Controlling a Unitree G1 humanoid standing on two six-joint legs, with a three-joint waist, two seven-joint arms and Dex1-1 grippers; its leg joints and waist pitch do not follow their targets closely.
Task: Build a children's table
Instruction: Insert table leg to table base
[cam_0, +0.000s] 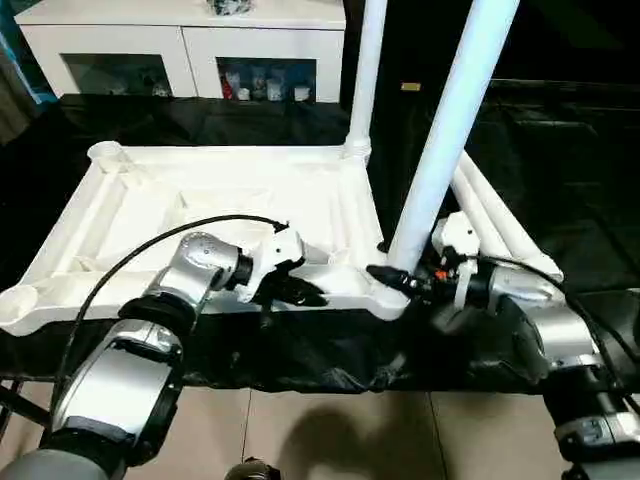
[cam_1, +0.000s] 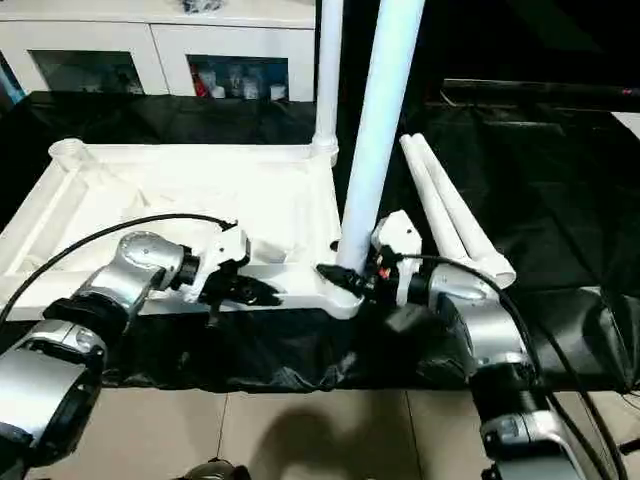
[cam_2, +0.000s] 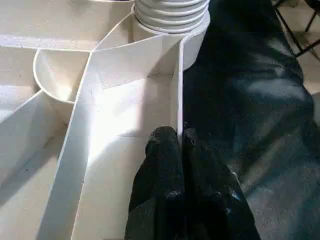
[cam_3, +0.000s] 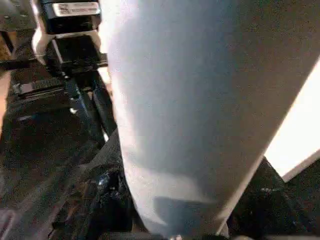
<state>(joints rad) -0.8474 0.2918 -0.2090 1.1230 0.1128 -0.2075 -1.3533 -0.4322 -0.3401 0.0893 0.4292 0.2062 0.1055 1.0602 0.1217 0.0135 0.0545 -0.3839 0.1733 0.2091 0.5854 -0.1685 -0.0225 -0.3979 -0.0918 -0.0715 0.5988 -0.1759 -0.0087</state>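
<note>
Two legs (cam_0: 450, 130) upright, white ribbed table (cam_0: 200, 215) upside down

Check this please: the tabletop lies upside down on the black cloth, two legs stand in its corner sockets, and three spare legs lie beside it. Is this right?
Not quite. Only two spare legs lie beside the tabletop, not three; the right eye view shows the pair clearly. The rest holds: the tabletop is upside down on the black cloth, with the far leg and the near leg standing at its corners.

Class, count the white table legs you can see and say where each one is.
4: one leg upright in the far corner socket, one at the near corner in the right gripper, two lying on the black cloth.
</note>
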